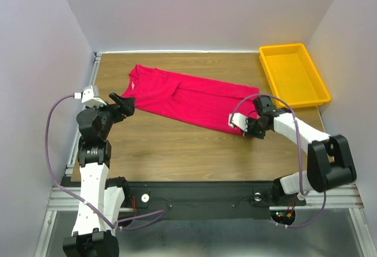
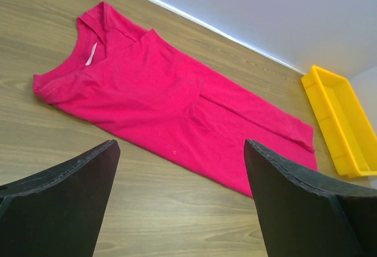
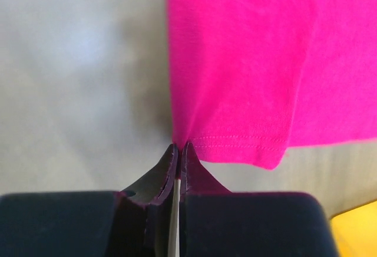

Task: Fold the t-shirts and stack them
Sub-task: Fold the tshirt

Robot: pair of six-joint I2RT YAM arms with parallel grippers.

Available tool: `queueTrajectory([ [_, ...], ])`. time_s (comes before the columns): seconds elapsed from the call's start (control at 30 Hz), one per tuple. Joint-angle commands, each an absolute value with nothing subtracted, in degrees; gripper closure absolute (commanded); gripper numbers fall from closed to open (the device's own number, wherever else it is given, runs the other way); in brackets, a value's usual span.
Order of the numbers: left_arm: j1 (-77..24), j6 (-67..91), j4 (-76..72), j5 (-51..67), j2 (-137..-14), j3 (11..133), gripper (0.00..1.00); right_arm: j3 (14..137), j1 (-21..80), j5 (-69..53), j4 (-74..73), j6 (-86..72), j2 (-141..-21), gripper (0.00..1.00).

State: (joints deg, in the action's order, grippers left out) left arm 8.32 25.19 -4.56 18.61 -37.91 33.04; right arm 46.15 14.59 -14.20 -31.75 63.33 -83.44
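Take the middle of the table (image 1: 177,151) as the dial, with 12 o'clock at the back wall (image 1: 200,9). Bare wood lies open from 5 to 8 o'clock, between the arms. The t-shirt (image 1: 188,98) lies flat in a band from 10 to 3 o'clock. The raised walls of the yellow tray (image 1: 293,74) stand at 2 o'clock, near the right wall (image 1: 359,33). The left gripper (image 1: 125,105), jaws spread, occupies 9 o'clock. The right gripper (image 1: 240,124), pinched on the hem corner, blocks 4 o'clock.

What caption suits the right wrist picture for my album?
Right gripper pinched shut on the stitched hem corner of the crimson-red cotton t-shirt, close up.
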Motion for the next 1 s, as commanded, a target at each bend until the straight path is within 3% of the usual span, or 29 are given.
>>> queueTrajectory([
  [0.0, 8.3, 29.6, -8.3, 23.2, -37.7, 30.4, 0.02, 43.4, 14.9, -18.5, -52.2, 75.0, -76.4, 0.99],
  [0.13, 8.3, 33.1, -10.3, 27.4, -38.9, 27.1, 0.02, 40.2, 15.7, -18.6, -58.0, 79.5, -69.3, 0.99],
  [0.17, 8.2, 34.0, -10.9, 28.2, -39.4, 26.5, 0.02, 39.7, 15.8, -18.7, -58.7, 79.9, -68.6, 0.95],
  [0.23, 8.1, 36.6, -11.6, 29.7, -40.0, 25.6, 0.02, 40.4, 15.8, -19.0, -59.2, 78.7, -67.7, 0.56],
  [0.27, 7.0, 37.6, -12.0, 29.9, -40.5, 24.4, 0.02, 41.5, 15.8, -19.3, -58.5, 77.4, -66.7, 0.46],
  [0.33, 5.3, 39.5, -11.9, 28.9, -41.3, 23.4, 0.02, 44.7, 15.8, -19.9, -55.7, 69.9, -65.8, 0.38],
  [0.47, 0.3, 43.7, -9.2, 19.4, -43.9, 21.3, 0.06, 56.2, 15.7, -23.1, -47.3, 55.7, -67.9, 0.34],
  [0.67, -1.1, 45.2, -15.3, 6.4, -55.9, 21.9, 0.08, 63.2, 15.7, -31.5, -36.0, 37.4, -75.5, 0.34],
  [0.77, -0.4, 43.3, -18.4, 2.6, -68.2, 27.0, 0.12, 65.2, 15.7, -34.6, -31.9, 32.9, -78.2, 0.34],
  [0.97, 4.0, 39.3, -18.9, 0.5, -81.0, 35.8, 0.16, 65.0, 15.7, -33.8, -30.1, 31.4, -79.0, 0.34],
])
